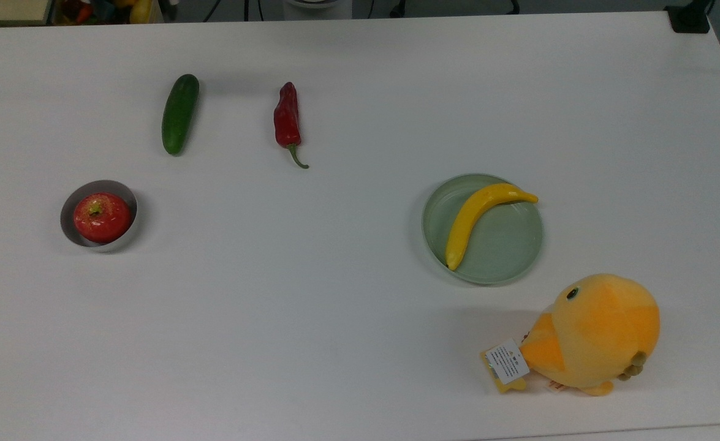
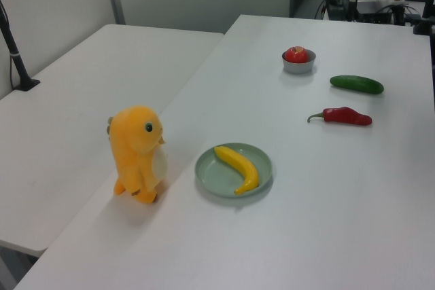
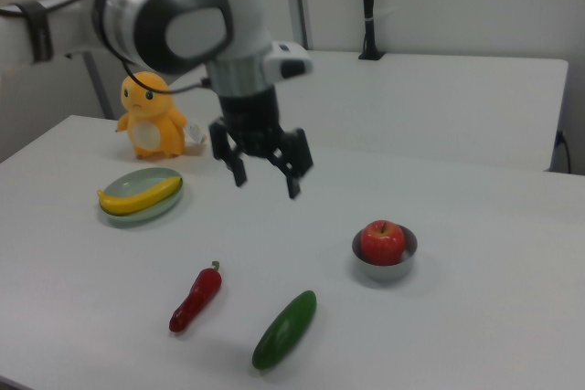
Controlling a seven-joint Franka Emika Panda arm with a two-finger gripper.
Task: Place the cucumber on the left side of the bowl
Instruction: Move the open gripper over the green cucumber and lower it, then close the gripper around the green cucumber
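Bowl (image 1: 65, 222) sits on the white table (image 1: 360, 343), a red apple (image 1: 102, 217) inside it. Cucumber (image 1: 179, 113) lies flat, apart from the bowl, up and to the top view's right of it. Chili (image 1: 288, 120) lies further that way, parallel to the cucumber. Gripper (image 3: 267, 180) hangs in the air above the table, fingers spread and holding nothing; in the right view it is up and left of the bowl (image 3: 385, 267), above the cucumber (image 3: 285, 329).
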